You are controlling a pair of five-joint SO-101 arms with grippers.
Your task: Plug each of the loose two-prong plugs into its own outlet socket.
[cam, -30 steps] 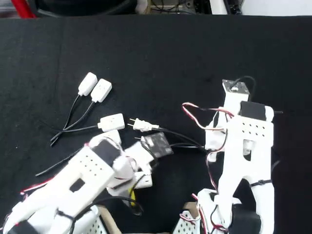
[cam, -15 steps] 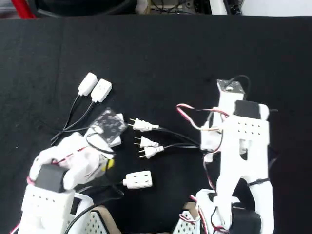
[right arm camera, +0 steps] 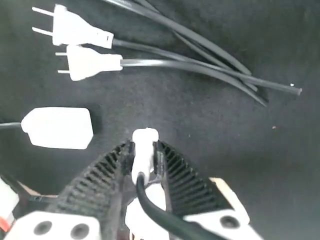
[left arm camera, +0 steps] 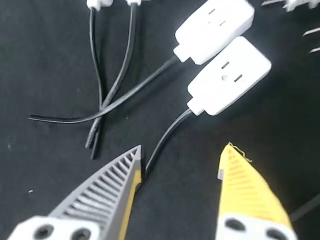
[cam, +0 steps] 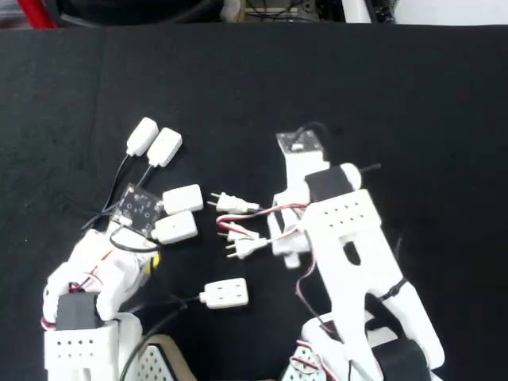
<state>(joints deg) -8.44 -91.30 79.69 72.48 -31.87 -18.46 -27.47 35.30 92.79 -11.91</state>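
A plug is held in the right hand, whose fingers are closed tight on its body, close to the other loose plugs at the middle of the table. The left hand is partly open and empty, set astride the cord of the nearer socket, which lies just beside a second socket. The pairing step seems to be in hand: the socket should next be clamped and the prongs lined up with its slots. Since half a second earlier the right arm has been swung left over the plugs and the left arm drawn back, so both sockets are uncovered
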